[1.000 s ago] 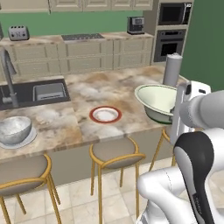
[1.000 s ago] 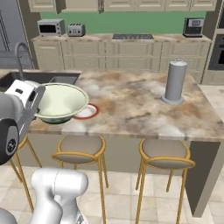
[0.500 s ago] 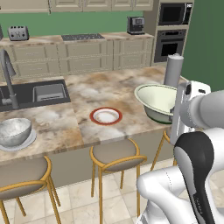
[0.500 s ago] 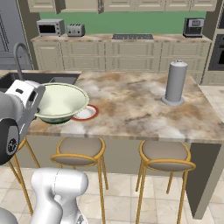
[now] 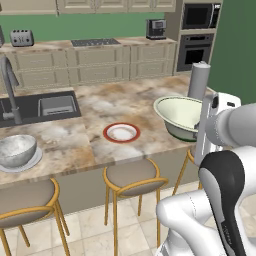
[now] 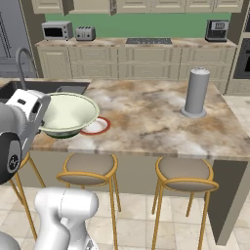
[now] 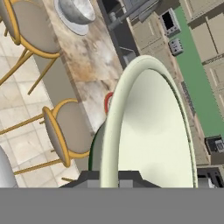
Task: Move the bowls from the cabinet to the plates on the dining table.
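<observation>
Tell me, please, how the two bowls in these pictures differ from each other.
The silvery grey bowl is speckled all over; the cream bowl is pale inside and dark green outside. The grey bowl already sits on the white plate near the sink; the cream bowl is gripped at its rim by the shut claw, held above the dining table and off the red-rimmed plate. Both are round, deep and empty.

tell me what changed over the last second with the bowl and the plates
Nothing visibly changed. The tool is still shut on the cream and green bowl, held above the dining table beside the red-rimmed plate. The grey bowl still sits on the white plate.
</observation>
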